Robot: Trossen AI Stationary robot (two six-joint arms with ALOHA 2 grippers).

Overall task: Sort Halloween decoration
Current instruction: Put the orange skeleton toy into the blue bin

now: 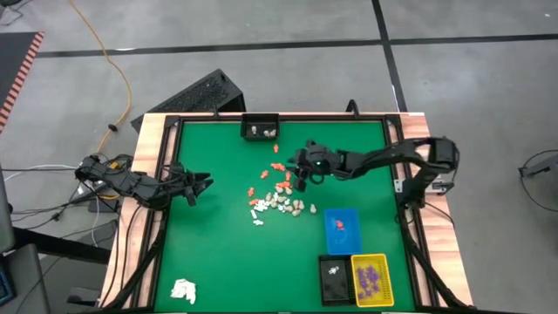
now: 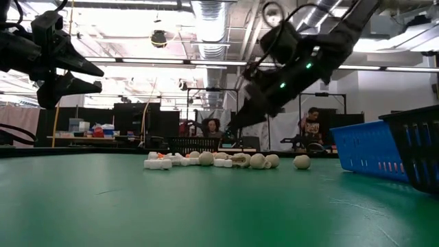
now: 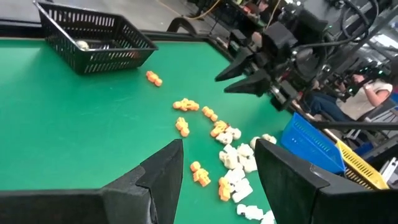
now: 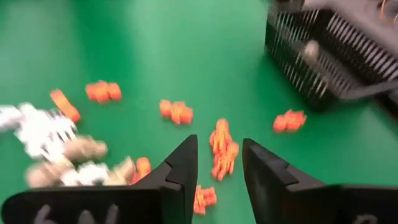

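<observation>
On the green table [image 1: 218, 253] the right gripper [image 4: 219, 163] hovers, fingers apart and empty, over orange figurines [image 4: 222, 149] in the scattered Halloween decoration [image 1: 277, 199] mid-table, while the left gripper [image 1: 202, 185] waits, fingers spread, at the left side.

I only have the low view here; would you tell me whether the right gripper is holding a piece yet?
Observer: No. The right wrist view shows the right gripper open and empty, hanging over an orange piece.
Operator: Thank you. What lies behind the blue tray I see at the right?
Observer: From above, a yellow tray with purple pieces and a black tray sit just in front of the blue tray, not behind it.
Operator: And the left arm?
Observer: The left gripper waits open near the table's left edge, well clear of the pile.
</observation>
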